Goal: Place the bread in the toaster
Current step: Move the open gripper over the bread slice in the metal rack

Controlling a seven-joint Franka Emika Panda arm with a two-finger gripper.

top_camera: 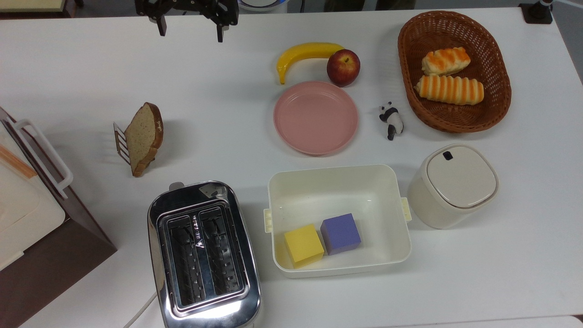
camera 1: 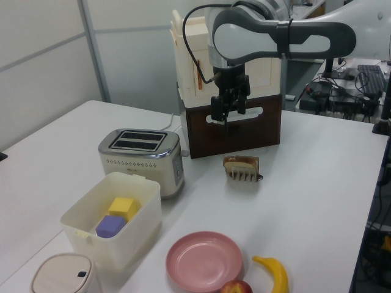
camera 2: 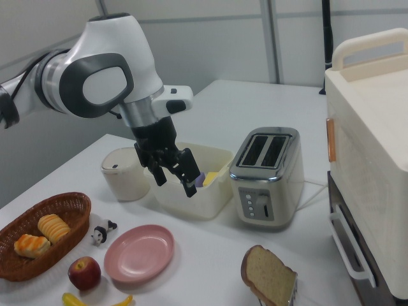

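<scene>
Task status: not begun, as far as the views show. Nothing is gripped; both toaster slots are empty.

Toaster [top_camera: 204, 255]: chrome, two dark slots facing up, nearest the lower edge of the top view, white cord trailing off at its lower left. Stands just beside the cream tub [top_camera: 338, 182], which holds a yellow block [top_camera: 303, 245] and a purple block [top_camera: 340, 233].

Bread [top_camera: 145, 136]: tan speckled slice with dark crust, propped on edge against a small wire rack [top_camera: 121, 143], on the white table [top_camera: 68, 73]. It sits beyond the toaster in the top view, slightly to the top view's left, apart from it.

Mid-table items, off task: pink plate [top_camera: 315, 117], lidded cream bin [top_camera: 453, 184], panda figure [top_camera: 391, 120], banana [top_camera: 303, 54], apple [top_camera: 343, 67], wicker basket [top_camera: 410, 59] with striped rolls [top_camera: 448, 89].

Gripper [top_camera: 191, 28]: at the far edge of the top view, raised above the table, well apart from the bread. Fingers spread wide, pointing down, holding and touching nothing.

Remaining, by judgement: travel to the slice, descend, pinch it across its faces, lift it off the rack, carry it over a slot, lower it in edge-first.
</scene>
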